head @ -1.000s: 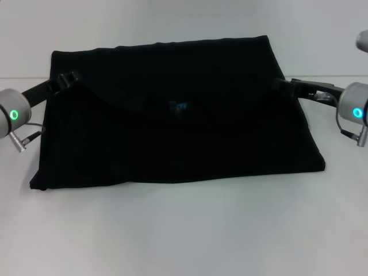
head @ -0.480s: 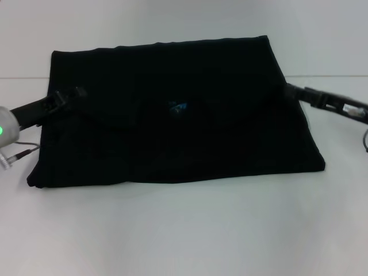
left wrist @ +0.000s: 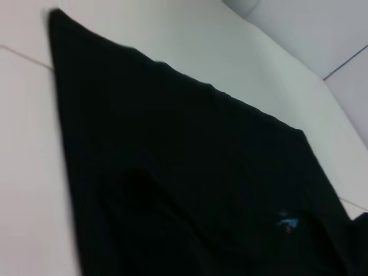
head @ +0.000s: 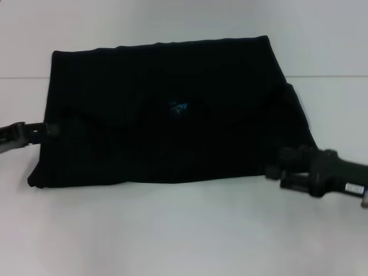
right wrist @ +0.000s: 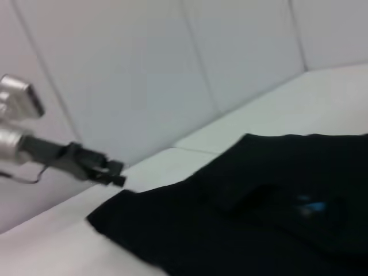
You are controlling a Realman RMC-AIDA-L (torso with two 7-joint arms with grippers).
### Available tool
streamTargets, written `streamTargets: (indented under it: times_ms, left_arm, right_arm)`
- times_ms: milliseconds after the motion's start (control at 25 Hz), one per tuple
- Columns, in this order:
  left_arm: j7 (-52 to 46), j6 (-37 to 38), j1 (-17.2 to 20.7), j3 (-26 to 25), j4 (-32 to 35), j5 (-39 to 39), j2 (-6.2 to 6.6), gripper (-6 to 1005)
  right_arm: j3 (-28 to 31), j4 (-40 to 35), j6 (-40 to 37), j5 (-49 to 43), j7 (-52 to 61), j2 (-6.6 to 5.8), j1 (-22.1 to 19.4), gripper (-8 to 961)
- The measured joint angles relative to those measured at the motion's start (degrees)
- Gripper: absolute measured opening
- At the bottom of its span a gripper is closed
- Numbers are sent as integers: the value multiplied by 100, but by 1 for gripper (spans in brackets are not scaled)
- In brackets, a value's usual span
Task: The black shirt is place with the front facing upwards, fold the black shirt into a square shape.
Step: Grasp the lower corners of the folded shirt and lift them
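place: looked like a lab or robot test cell, not a home
surface: plain white table (head: 184, 230), one thin seam line across it
walls: pale panelled walls (right wrist: 172, 75) with straight joints, meeting the table at a corner
gear: grey robot arm (right wrist: 23, 144) with cable in right wrist view
decor: bare white surfaces only

Clearance around the two grippers at the shirt's side edges.
The left gripper (head: 50, 129) has bare white table (head: 172, 230) behind and nearward; ahead of it lies the black shirt (head: 172, 115). The right gripper (head: 275, 170) overlaps the shirt's near corner, with open table nearward and outward.
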Motion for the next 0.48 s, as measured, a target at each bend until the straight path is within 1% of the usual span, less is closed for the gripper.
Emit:
streamTargets:
  times_ms: [80,280,400,480]
  left_arm:
    - [128,-15,85,-30,138,13,-19,630]
    - [541,-3,118,-44,177,290,-10,639]
    - [824,21,93,-24,168,488,-17,638]
    - [927,-48,82,-18,148,594,-27,671]
  right_arm:
    - [-29,13,-14,-91,-191,70,-42,713]
    - [-44,38,88,-432,-334,216,-20,894]
    - [-44,45,135,-483,-337,280,-10,922]
    - [-44,49,143,-491,-338,296,-10,923]
